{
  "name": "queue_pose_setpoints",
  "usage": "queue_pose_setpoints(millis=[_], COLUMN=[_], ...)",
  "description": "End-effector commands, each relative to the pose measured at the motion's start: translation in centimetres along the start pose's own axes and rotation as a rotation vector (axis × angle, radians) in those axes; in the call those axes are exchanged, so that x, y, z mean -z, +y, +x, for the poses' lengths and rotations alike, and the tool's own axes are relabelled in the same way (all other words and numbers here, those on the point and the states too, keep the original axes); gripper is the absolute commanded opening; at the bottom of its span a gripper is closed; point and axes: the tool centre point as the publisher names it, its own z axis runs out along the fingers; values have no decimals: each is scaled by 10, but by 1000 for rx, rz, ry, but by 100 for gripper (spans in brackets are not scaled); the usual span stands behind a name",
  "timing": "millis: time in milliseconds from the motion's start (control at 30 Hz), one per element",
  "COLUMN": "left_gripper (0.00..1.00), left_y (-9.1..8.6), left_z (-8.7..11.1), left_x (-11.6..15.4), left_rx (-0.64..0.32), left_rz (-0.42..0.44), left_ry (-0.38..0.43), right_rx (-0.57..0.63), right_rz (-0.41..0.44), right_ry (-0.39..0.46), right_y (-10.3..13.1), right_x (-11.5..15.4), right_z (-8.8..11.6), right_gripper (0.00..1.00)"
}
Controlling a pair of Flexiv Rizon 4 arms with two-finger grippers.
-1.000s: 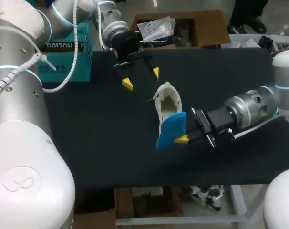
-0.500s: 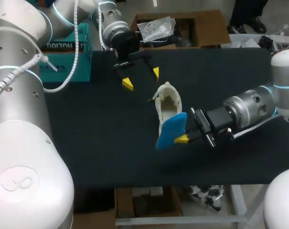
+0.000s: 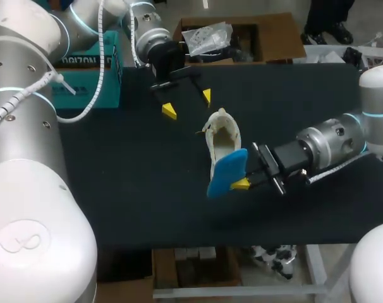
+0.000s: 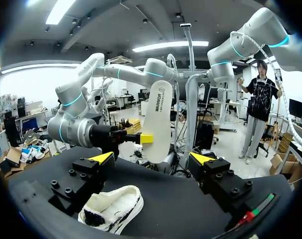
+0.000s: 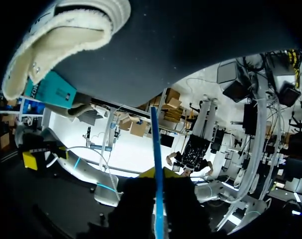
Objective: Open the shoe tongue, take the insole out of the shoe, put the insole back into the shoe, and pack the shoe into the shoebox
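The left claw (image 4: 152,158) stands wide open, its 2 yellow-tipped fingers (image 4: 102,158) far apart and touching nothing. Below and between them, closer to 1 finger, a cream fleecy shoe (image 4: 113,209) lies on the black tabletop (image 4: 171,196), its dark opening turned toward the claw. Ahead, above the tabletop, the right claw (image 4: 146,138) holds a white insole (image 4: 158,112) upright by its edge. 1 yellow tip presses on the pale face; the other is hidden behind it.
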Motion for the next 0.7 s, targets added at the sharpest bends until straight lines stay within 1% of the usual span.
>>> queue_pose_setpoints(millis=[33, 167, 233, 267, 300, 333, 367, 433, 467, 500, 533, 567, 600, 633, 667, 700], left_gripper=[100, 100, 100, 100, 100, 100, 100, 100, 100, 100, 100, 100, 100, 100, 100, 100], left_y=[4, 4, 4, 4, 4, 5, 4, 5, 5, 5, 5, 4, 3, 2, 1, 0], left_z=[-3, -3, -5, -5, -6, -6, -6, -3, -2, 0, 3, 4, 7, 9, 12, 13], left_x=[5, 5, 0, -3, -6, -9, -11, -18, -21, -24, -29, -32, -37, -39, -41, -43], left_rx=[0, 0, 8, 5, 16, 11, 17, 12, 15, 5, 3, 0, -20, -26, -43, -48], left_rz=[13, 13, -8, -11, -10, -3, -3, -8, -6, -16, -18, -26, -31, -11, -19, -29], left_ry=[8, 8, -89, -155, -214, -274, -309, -394, -424, -435, -490, -502, -536, -555, -575, -608], right_rx=[0, 0, 0, 1, -3, 16, 23, 60, 72, 79, 89, 94, 94, 107, 106, 98], right_rz=[4, 4, 4, -7, -18, -22, -28, -44, -54, -58, -66, -71, -77, -83, -88, -96], right_ry=[0, 0, 0, 13, 36, 76, 73, 112, 131, 145, 151, 168, 181, 196, 222, 226], right_y=[1, 1, 1, 3, 5, 6, 7, 9, 10, 10, 11, 11, 12, 12, 13, 13], right_x=[1, 1, 1, 3, 4, 8, 8, 13, 15, 17, 20, 21, 24, 26, 29, 30], right_z=[0, 0, 0, 1, 2, 2, 3, 6, 8, 9, 12, 13, 16, 18, 21, 22], right_gripper=[0, 0, 0, 0, 0, 0, 0, 0, 0, 0, 0, 0, 0, 0, 0, 0])
